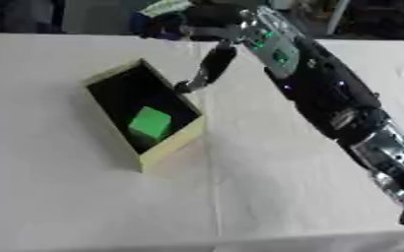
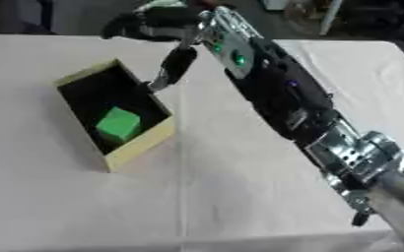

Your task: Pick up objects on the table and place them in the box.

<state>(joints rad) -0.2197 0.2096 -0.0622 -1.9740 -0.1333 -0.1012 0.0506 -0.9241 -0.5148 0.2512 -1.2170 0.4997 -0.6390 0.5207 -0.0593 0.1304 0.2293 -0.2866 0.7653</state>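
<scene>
While the green block [image 1: 150,123] already lies inside the box [image 1: 175,143] near the tabletop's far left, your right hand [image 1: 207,66] hangs just beyond the box's far-right wall, fingers straight, carrying nothing.

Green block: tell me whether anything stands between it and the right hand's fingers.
Nothing visible does. The green block already lies inside the box, whose top is open. The right hand hangs past the box's far right rim, one finger pointing down at that edge; only the rim and dark interior lie between. The left hand shows nowhere.
</scene>
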